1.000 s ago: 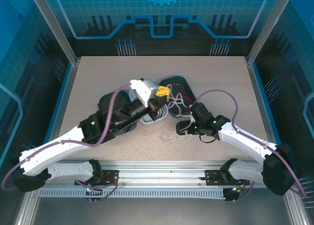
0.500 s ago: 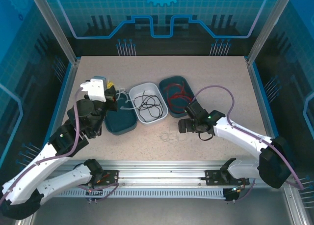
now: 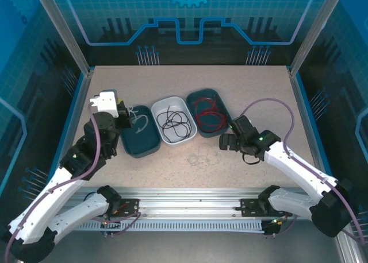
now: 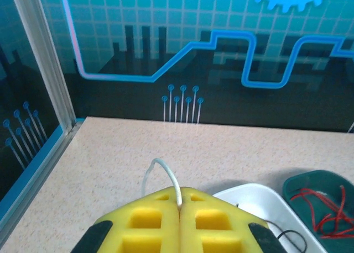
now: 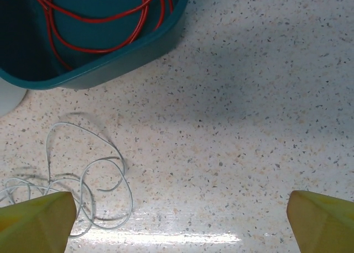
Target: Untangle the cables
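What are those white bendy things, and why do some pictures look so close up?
Those are two robot arms, bolted at the near edge of a table. One picture looks down from above. The other two come from little cameras on the arms' wrists, so you see their yellow fingers up close.

Three trays stand on the table. The white tray holds a black cable. The right teal tray holds a red cable. The left teal tray sits beside them. A loose whitish cable lies on the bare table.

The left gripper is pinched shut on another whitish cable, over the left teal tray. The right gripper is wide open and holds nothing, near the loose whitish cable.
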{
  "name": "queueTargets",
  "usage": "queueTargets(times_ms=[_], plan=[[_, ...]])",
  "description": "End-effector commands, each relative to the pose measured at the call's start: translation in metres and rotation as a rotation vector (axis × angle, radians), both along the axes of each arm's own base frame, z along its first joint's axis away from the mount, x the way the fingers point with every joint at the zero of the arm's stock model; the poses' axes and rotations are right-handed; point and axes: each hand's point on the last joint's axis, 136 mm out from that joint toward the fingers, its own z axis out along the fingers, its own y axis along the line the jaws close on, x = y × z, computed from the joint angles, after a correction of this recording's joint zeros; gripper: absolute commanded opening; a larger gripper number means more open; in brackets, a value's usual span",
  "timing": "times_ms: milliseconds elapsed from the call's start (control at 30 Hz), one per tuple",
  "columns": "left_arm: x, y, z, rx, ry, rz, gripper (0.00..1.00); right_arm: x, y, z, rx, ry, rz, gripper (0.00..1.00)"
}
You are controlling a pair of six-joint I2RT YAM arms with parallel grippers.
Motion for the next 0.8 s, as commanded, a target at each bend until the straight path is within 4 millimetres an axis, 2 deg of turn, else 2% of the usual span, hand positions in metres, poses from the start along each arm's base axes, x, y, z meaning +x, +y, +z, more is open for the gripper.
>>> queueTargets(times_ms=[0,400,700,767], plan=[[0.009,0.004,-0.019,-0.027,0.043,0.033,0.0,-0.006,-0.009,0.0,-0.012,0.007,-0.019,0.99],[0.028,0.012,-0.079,-0.052,0.177,0.105,0.0,-0.005,-0.007,-0.002,-0.001,0.012,-0.015,0.98],[0.038,0.0,-0.155,-0.126,0.346,0.087,0.03,-0.004,0.003,-0.008,0.038,0.034,0.005,0.85],[0.038,0.0,-0.168,-0.131,0.378,0.096,0.07,-0.005,0.008,-0.011,0.062,0.046,0.015,0.82]])
